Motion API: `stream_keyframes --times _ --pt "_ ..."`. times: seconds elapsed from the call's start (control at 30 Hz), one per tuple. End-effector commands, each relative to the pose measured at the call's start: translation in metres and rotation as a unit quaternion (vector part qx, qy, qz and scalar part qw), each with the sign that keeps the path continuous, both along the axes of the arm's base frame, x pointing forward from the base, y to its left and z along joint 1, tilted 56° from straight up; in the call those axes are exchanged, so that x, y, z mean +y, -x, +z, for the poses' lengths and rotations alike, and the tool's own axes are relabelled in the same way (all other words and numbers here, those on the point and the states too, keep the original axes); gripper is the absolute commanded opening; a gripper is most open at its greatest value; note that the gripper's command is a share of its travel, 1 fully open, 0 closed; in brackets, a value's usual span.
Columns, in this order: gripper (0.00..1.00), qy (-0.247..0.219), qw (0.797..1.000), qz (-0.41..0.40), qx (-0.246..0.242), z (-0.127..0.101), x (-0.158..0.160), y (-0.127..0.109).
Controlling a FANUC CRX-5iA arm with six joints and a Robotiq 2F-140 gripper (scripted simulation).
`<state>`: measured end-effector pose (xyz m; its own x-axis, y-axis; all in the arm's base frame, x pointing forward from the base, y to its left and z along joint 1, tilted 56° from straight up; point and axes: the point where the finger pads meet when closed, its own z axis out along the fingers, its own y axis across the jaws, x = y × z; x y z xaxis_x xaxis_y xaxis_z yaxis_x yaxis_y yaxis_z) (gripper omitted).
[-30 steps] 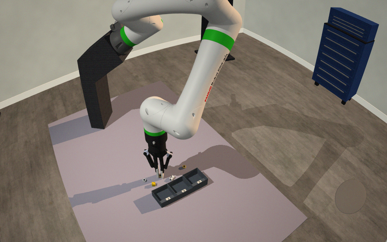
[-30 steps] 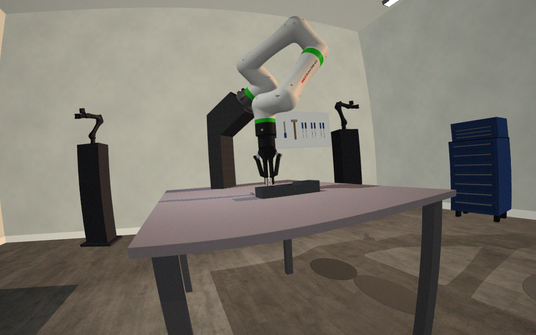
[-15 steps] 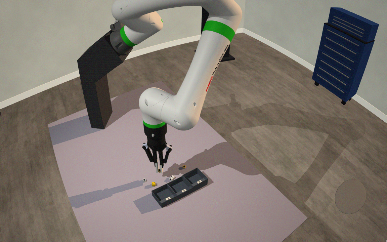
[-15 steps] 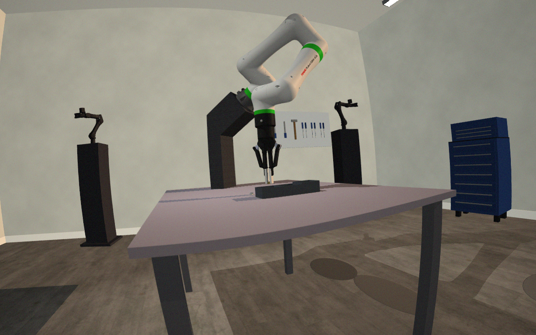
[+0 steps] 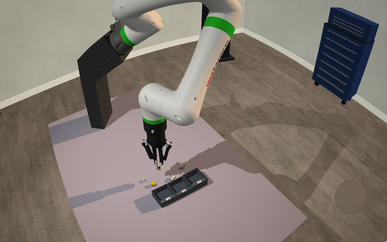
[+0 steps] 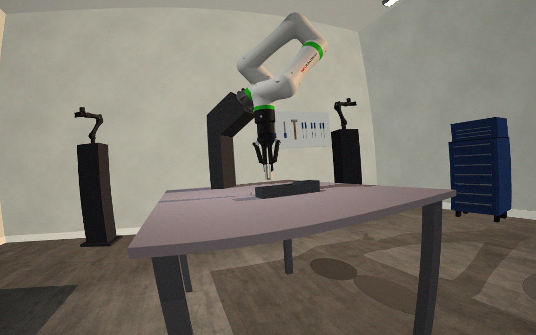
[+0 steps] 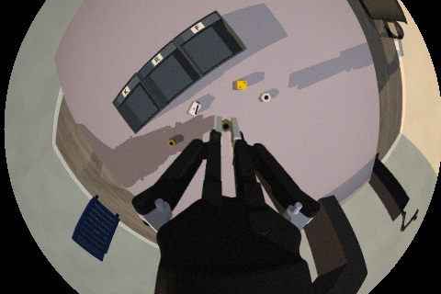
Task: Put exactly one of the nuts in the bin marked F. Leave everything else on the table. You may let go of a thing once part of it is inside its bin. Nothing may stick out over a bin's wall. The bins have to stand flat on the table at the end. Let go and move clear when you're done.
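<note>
My gripper (image 5: 158, 167) hangs above the table, left of and behind the bins, and is shut on a small brass nut (image 7: 226, 124) held between the fingertips. It also shows in the exterior view (image 6: 267, 175), clear of the table top. A second brass nut (image 5: 184, 166) lies in shadow behind the bins and also shows in the wrist view (image 7: 172, 142). A pale grey nut (image 5: 143, 180) lies to the left on the table. The dark row of three bins (image 5: 179, 186) stands flat; its labels read K, R and F.
A yellow die (image 5: 153, 184) and a white die (image 5: 172, 177) lie between the nuts and the bins. The arm's black pedestal (image 5: 95, 87) stands at the table's back. The bins look empty.
</note>
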<state>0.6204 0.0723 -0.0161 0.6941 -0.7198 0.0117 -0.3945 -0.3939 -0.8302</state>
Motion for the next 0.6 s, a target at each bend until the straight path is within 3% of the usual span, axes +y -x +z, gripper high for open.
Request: stream_keyframes --times 0.0,0.23,0.57 --pt "0.07 0.000 1.000 0.000 0.000 0.000 0.000 0.000" --pt "0.07 0.000 1.000 0.000 0.000 0.004 -0.004 0.004" --pt "0.07 -0.015 1.000 -0.014 0.014 0.015 -0.033 -0.033"
